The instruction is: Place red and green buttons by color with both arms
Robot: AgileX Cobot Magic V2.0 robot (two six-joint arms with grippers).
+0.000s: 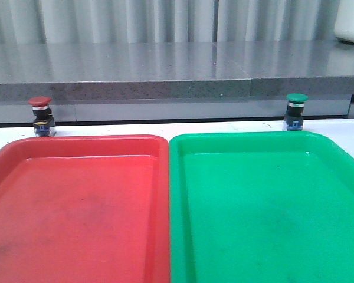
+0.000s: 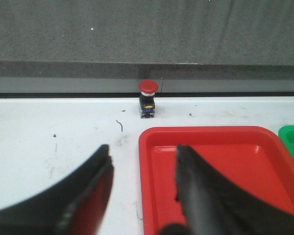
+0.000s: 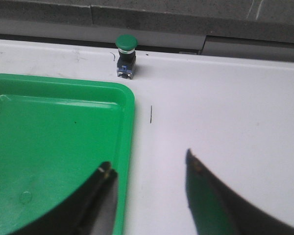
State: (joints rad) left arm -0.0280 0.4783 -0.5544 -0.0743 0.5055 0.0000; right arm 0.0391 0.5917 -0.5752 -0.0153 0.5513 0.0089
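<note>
Neither button has been collected. The red button [image 1: 40, 116] stands upright on the white desk [image 1: 224, 125], just beyond the far left corner of the red tray [image 1: 76, 206]. The green button [image 1: 295, 111] stands upright on the desk just beyond the far edge of the green tray [image 1: 265, 206], toward its right side. Both trays hold nothing and lie side by side, rims touching or very nearly so; the front view does not settle which.

Left end effector [image 2: 143, 164]: fingers spread apart, nothing between them. It hangs over the near left corner of the red tray [image 2: 210, 166], one finger above the bare desk and the other above the tray floor. The red button [image 2: 148, 99] lies straight ahead of it, past the tray's far rim, almost in line with the gap between the fingers and well apart from them.

Right end effector [image 3: 149, 174]: fingers likewise spread and holding nothing, straddling the right rim of the green tray [image 3: 54, 142]. The green button [image 3: 126, 57] lies ahead and slightly toward the tray side of the gap, well apart.

Each button's long axis runs vertically, cap uppermost. Judgement: each arm is nearer its own colour, so a forward reach along the desk should bring each button between the fingers, the right needing a small sideways correction. Fingertip height above the desk cannot be told from the wrist views.
</note>
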